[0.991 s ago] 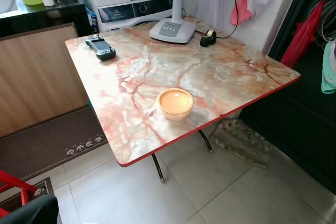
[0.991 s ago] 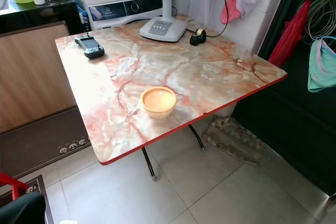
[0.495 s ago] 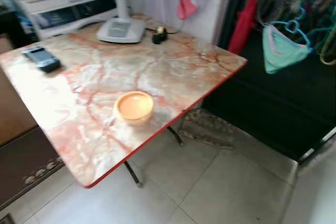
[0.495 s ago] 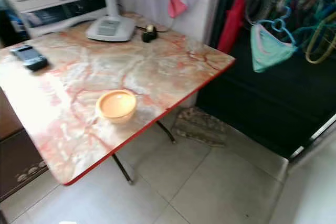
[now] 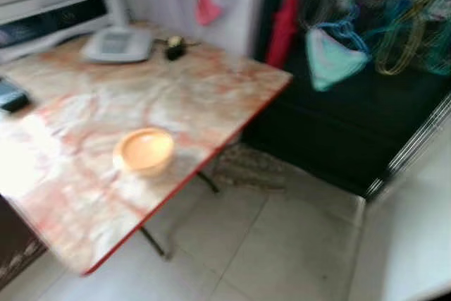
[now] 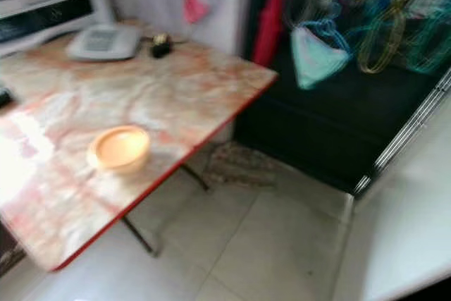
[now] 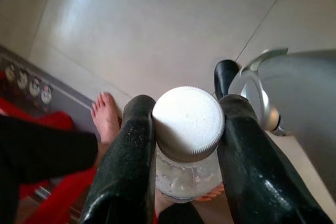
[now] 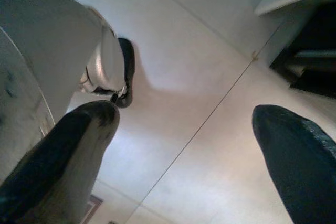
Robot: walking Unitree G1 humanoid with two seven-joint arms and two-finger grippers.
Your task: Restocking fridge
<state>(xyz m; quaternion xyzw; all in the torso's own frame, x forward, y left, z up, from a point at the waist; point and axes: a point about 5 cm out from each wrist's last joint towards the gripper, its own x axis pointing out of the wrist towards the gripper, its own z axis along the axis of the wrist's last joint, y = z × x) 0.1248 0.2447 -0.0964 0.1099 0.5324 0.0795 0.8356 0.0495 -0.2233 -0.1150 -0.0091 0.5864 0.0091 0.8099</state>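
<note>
In the left eye view, which is blurred, a marble-pattern table with a red edge takes the left half of the frame. An orange bowl stands on it near the front edge, left of centre. The white base of a fan sits at the upper left on the table, and a small dark object lies just beside it. At the far left edge a dark device is cut by the frame. In the upper right, clothes hang in a dark opening, among them a light green garment and a red cloth. The floor is pale tile, with a small mat under the table's right corner.

The right eye view gives the same scene.

In the left wrist view, the left gripper is clamped on a clear bottle with a white cap; one black finger presses each side of the neck, in the lower centre of the frame. A person's bare foot shows at the left on the tile.

In the right wrist view, the right gripper has its fingers well apart and holds nothing, above pale floor.
</note>
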